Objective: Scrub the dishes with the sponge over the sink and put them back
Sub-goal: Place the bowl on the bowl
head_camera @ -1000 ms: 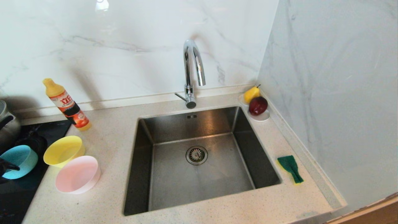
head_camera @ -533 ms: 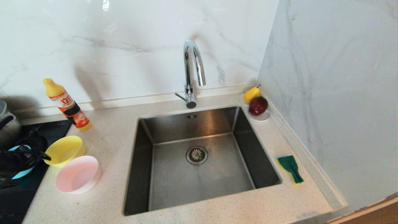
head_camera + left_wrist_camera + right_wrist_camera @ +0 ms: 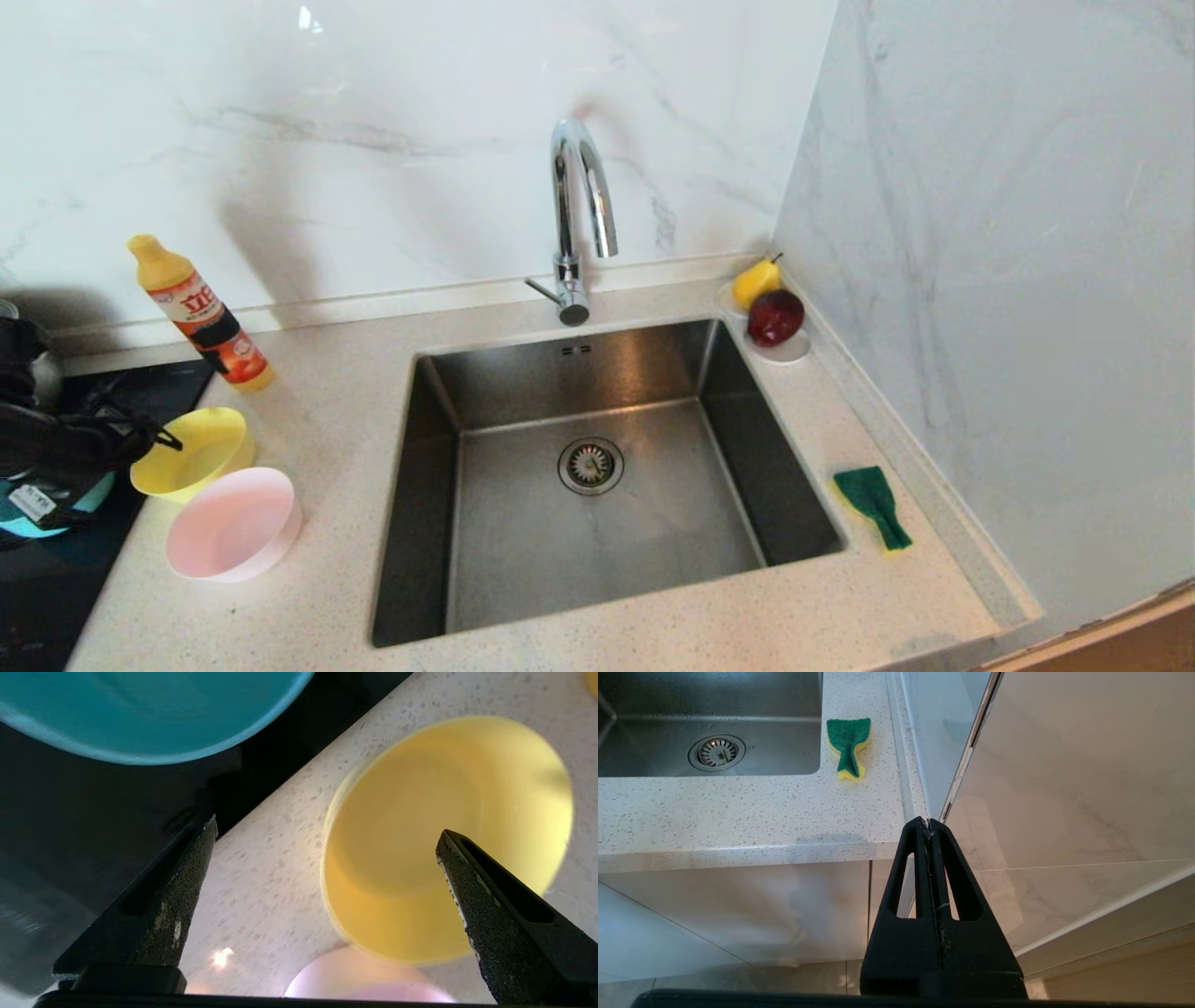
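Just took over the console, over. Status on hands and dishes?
Left hand open, above the yellow bowl rim. Right hand shut, parked below the counter edge. Sponge untouched right of the sink. Nothing in the way.

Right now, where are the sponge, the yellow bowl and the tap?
sponge (image 3: 871,504), head view, green scouring face.
yellow bowl (image 3: 448,830), left wrist view, inner floor.
tap (image 3: 581,182), head view, arched spout.

White marble walls (image 3: 373,140) — speckled countertop (image 3: 327,420)
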Motion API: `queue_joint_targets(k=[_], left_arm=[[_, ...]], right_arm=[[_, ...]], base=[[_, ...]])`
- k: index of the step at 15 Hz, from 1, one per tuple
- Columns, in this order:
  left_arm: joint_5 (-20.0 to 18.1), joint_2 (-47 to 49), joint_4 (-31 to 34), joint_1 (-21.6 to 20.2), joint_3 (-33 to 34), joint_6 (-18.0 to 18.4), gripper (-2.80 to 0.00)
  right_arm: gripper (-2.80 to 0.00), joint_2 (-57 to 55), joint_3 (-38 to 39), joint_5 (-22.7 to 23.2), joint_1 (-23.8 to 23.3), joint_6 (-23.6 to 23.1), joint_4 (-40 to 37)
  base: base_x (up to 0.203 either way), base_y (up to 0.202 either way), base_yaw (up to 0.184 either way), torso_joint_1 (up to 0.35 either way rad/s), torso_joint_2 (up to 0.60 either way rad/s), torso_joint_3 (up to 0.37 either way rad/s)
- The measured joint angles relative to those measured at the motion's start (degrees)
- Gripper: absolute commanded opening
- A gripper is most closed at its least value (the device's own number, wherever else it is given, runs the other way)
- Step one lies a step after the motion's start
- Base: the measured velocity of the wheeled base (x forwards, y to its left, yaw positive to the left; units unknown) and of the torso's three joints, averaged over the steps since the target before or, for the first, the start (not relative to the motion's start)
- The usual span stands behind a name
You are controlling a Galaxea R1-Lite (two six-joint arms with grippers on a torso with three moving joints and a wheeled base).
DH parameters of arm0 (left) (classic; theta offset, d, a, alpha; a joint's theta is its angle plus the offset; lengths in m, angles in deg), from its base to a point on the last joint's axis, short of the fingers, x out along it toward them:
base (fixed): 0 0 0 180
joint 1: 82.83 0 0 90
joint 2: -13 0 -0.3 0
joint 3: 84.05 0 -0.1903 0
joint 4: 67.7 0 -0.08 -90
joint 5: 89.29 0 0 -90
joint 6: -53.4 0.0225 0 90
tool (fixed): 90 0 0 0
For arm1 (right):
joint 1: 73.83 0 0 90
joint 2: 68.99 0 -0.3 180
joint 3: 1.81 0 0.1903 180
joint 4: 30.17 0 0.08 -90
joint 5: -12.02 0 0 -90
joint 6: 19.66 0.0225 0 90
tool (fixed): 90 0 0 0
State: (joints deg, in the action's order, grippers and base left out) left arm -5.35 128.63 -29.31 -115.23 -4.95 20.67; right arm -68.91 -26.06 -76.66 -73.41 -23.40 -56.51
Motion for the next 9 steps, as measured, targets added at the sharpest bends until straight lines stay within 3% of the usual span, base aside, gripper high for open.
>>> queue_joint_targets(k=[4,9], left_arm=[[0.1,3.0,0.7,1.6,-3.7,-1.8,0.0],[0.1,5.6,6.2,3.1,-10.2,-4.1,0.0]], right_arm=[[-2.8,0.0,0.0,0.0,0.0,0.0,0.0],[-2.8,0.0,0.0,0.0,0.0,0.0,0.0]], base=[[0.0,0.0,0.0,0.0,0.0,0.0],[0.0,0.0,0.0,0.0,0.0,0.0]])
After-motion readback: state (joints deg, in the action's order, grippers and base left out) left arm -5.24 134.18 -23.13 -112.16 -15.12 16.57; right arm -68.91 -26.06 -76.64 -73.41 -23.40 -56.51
